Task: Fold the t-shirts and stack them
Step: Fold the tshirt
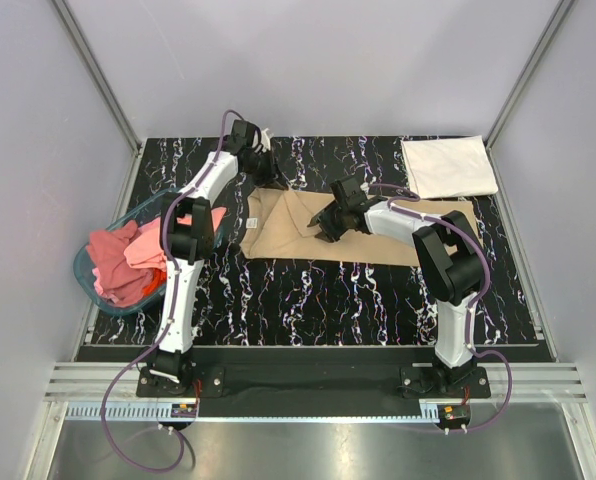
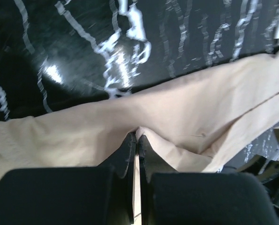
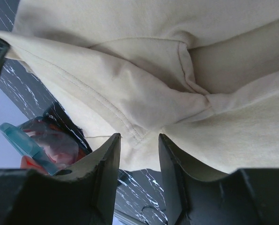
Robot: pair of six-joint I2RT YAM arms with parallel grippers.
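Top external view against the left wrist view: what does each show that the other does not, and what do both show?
Only the top external view shows the whole folded white t-shirt at the far right corner and the blue basket holding pink t-shirts. Only the left wrist view shows, close up, the left claw shut on a raised fold of the tan t-shirt. Both show the tan t-shirt lying on the black marbled table.

tan tee (image 1: 278,230), white tee (image 1: 448,167), pink tees (image 1: 118,262), blk/wht marbled table (image 1: 328,300)
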